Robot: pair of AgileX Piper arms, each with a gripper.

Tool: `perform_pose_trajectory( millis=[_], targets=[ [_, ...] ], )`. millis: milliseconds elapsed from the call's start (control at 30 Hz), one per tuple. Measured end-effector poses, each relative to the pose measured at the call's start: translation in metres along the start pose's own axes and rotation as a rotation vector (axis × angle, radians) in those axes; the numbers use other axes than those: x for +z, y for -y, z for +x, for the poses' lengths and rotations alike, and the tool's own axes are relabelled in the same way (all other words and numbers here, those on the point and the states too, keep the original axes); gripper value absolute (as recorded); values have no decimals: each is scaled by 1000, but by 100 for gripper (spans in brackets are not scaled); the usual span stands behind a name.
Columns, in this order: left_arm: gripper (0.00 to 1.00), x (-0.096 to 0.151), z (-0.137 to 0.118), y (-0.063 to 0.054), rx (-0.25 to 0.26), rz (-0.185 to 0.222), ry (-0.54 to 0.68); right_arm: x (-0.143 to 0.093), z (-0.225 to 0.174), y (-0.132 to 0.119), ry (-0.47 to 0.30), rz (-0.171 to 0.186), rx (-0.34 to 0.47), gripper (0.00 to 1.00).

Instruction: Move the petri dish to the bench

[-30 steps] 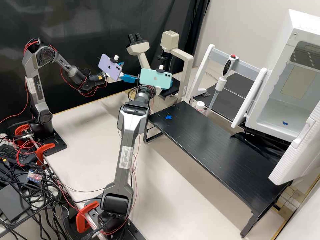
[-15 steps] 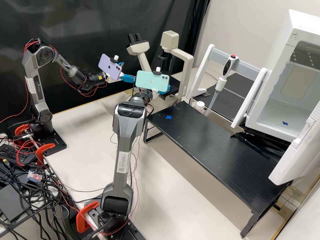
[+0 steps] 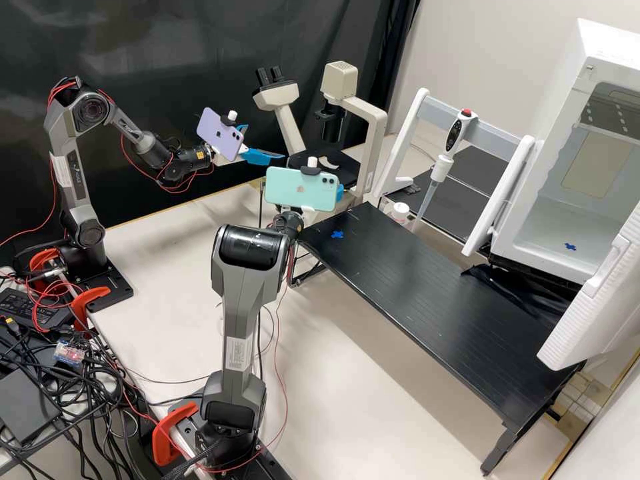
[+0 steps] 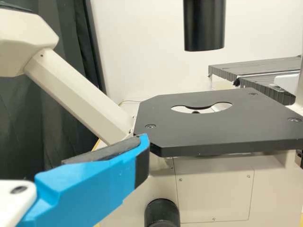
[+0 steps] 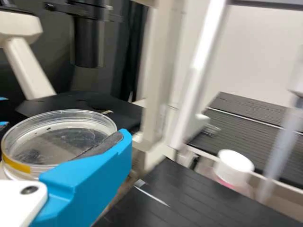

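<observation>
In the high view, the right gripper is mostly behind a mint-green phone, near the back left corner of the black bench. The right wrist view has the right gripper shut on a clear round petri dish with a strip of yellow tape on its side. The left gripper hangs left of the microscope stage, beyond a purple phone. Seen from the left wrist, the left gripper is open, with a blue finger beside the bare stage.
Behind the bench's left end stands the microscope. A white-capped bottle and a pipette on a white stand are behind the bench. At the right is an open white incubator. Blue crosses mark the bench and incubator floor.
The right arm has drawn back from the microscope stage, its gripper coming forward and up beside the bench's left end. The left arm has kept still.
</observation>
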Motion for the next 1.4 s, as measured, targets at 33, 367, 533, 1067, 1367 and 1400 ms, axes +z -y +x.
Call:
perform_pose_trajectory(
  millis=[33, 367, 533, 1067, 1367, 1400],
  targets=[
    [100, 0, 0, 0, 0, 0, 0, 8, -4, 1, 10, 2, 6, 0],
    [100, 0, 0, 0, 0, 0, 0, 58, -33, 4, 99, 32, 30, 0],
    [100, 0, 0, 0, 0, 0, 0, 66, -42, 3, 84, 23, 49, 0],
    [100, 0, 0, 0, 0, 0, 0, 70, -66, 0, 34, -9, 44, 0],
    [100, 0, 0, 0, 0, 0, 0, 64, -70, -8, 10, -16, 71, 100],
    [100, 0, 0, 0, 0, 0, 0, 64, -70, -7, 13, -17, 66, 100]
  ],
)
